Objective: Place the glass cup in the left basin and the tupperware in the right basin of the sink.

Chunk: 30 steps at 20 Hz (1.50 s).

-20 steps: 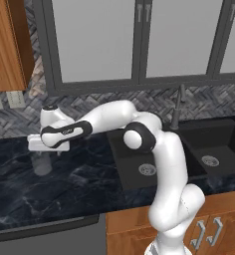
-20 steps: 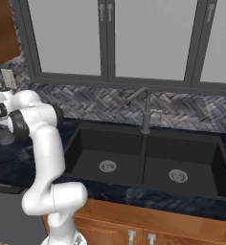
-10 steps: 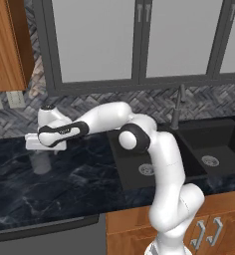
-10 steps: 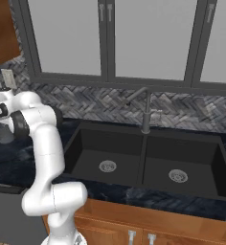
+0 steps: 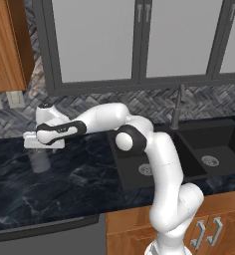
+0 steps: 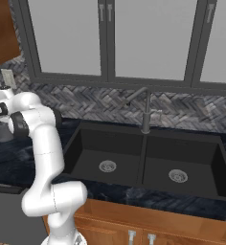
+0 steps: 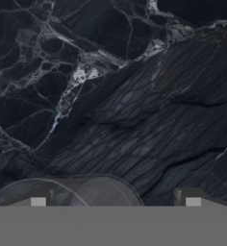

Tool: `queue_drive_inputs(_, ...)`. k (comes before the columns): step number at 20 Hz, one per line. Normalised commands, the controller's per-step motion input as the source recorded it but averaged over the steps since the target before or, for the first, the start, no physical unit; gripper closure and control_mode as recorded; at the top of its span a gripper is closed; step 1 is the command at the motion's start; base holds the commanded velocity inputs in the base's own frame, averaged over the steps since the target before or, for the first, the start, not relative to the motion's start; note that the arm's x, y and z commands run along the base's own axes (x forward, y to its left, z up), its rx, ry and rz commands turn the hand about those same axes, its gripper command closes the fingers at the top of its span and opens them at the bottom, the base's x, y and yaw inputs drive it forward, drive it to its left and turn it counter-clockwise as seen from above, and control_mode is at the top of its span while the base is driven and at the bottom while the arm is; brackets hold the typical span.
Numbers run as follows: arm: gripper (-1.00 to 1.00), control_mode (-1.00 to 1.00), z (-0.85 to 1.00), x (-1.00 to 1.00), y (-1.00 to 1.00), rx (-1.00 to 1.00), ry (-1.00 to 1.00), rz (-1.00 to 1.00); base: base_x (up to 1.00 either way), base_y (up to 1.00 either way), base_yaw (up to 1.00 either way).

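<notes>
A white robot arm with dark joints reaches far to the left over a dark, white-veined marble countertop (image 5: 64, 184), its two-finger gripper (image 5: 40, 152) pointing straight down above a small translucent greyish glass cup (image 5: 40, 160) that stands upright on the stone near the herringbone-tiled backsplash (image 5: 154, 104). In the hand view the gripper's two finger tips (image 7: 38, 202) stand wide apart at the bottom of the frame, and the round rim of the glass cup (image 7: 81, 194) lies around the left tip, reaching past it to the left edge of the frame; whether the tips touch the glass cannot be told, and nothing is clamped. From the right base view the glass cup (image 6: 4, 131) shows at the far left, just below the hand and partly hidden by the arm's elbow. Well to the right of the cup, set into the same counter, lies the matte black rectangular double sink (image 6: 143, 160) with a centre divider and a dark grey faucet (image 6: 144, 112) rising behind it. The left basin (image 6: 103, 155) and the right basin (image 6: 182, 165) each show a round silver drain on a bare floor. Grey-framed frosted cabinet doors (image 6: 105, 38) run above the backsplash, and brown wooden cabinet fronts (image 5: 209, 229) line the near edge below the counter.
</notes>
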Motion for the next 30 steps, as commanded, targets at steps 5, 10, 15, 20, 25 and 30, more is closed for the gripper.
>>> queue_drive_inputs(5, -1.0, -1.0, -0.16, -0.03, 0.0, 0.0, 0.01, 0.0, 0.0, 0.0, 0.0)
queue_drive_inputs(10, -1.0, -1.0, -0.21, -0.17, -0.03, 0.0, 0.0, 0.0, 0.0, 0.0, 0.0)
queue_drive_inputs(15, -1.0, -1.0, -0.19, -0.23, -0.1, 0.0, 0.0, 0.0, 0.0, 0.0, 0.0)
queue_drive_inputs(20, -1.0, -1.0, -0.2, -0.16, -0.05, 0.0, 0.0, 0.0, 0.0, 0.0, 0.0)
queue_drive_inputs(25, -1.0, -1.0, -0.21, -0.08, 0.0, 0.0, 0.0, 0.0, 0.0, 0.0, 0.0)
queue_drive_inputs(30, -1.0, -1.0, -0.24, -0.06, 0.0, 0.0, 0.0, 0.0, 0.0, 0.0, 0.0)
